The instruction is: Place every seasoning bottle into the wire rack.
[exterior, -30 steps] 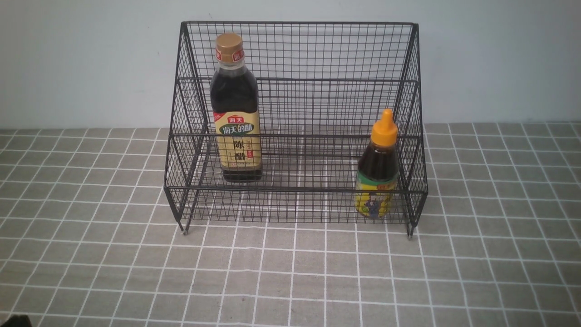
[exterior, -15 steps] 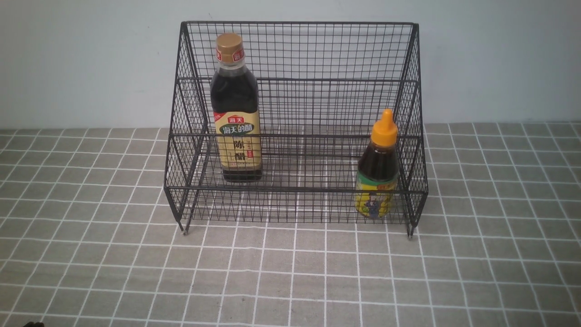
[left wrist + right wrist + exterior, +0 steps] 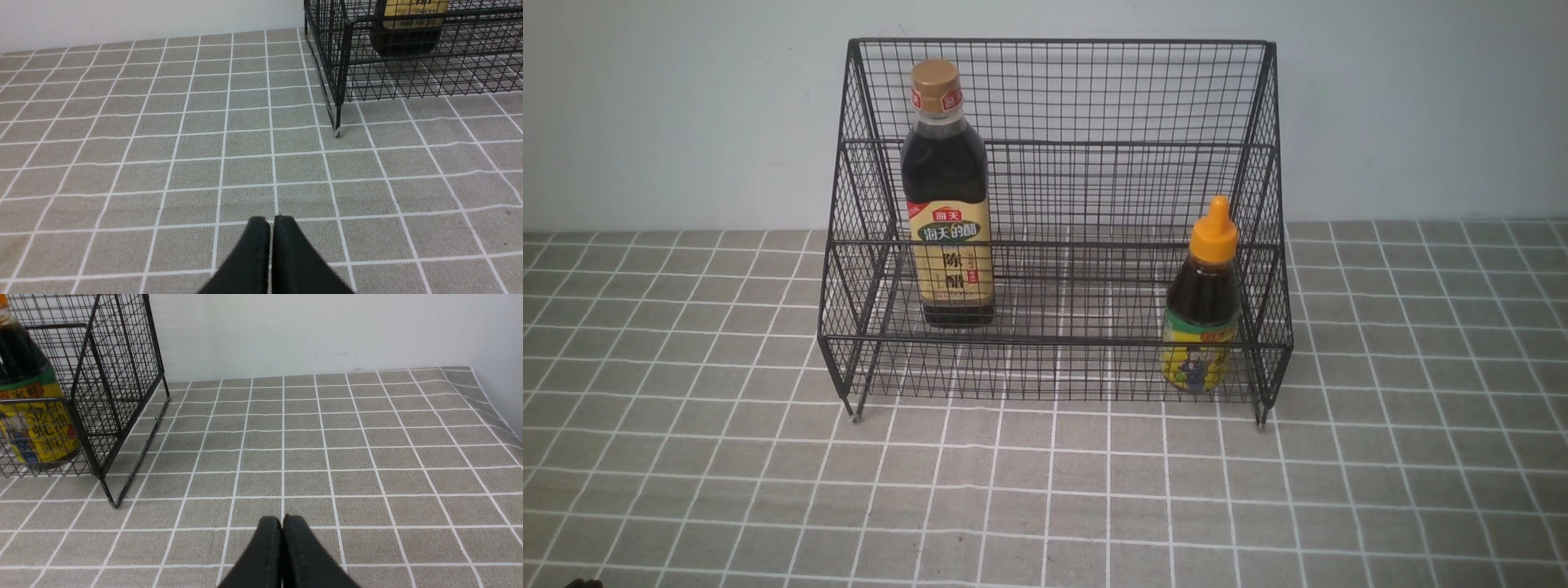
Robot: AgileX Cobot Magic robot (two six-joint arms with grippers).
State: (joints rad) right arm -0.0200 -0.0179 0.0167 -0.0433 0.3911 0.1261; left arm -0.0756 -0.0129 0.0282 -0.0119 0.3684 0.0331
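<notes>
- Front view: the wire rack [image 3: 1054,341] stands at the far edge of the tabletop [image 3: 1013,506], in front of the wall [image 3: 670,114]; its full width and tall grid back are visible
- Front view: the tall bottle [image 3: 946,171] is inside the rack near its left edge, gold cap up, tan label facing the camera
- Front view: the squat bottle [image 3: 1205,294] is inside the rack at its front right corner, orange nozzle up
- Left wrist view: coverage is limited to the left front part of the rack and the lower part of the tall bottle, seen behind the mesh; the foot [image 3: 337,131] at the rack's front left corner appears in closer detail
- Right wrist view: large characters on the squat bottle's yellow label are exposed (the front view presents mainly the cartoon), together with the rack's right side panel [image 3: 122,375]
- Left gripper [image 3: 271,220]: narrow, fingertips brought together, above the tabletop, holding nothing
- Right gripper [image 3: 282,520]: narrow, fingertips meeting, above the tabletop, holding nothing; visible in its own wrist view, outside the front view's frame
</notes>
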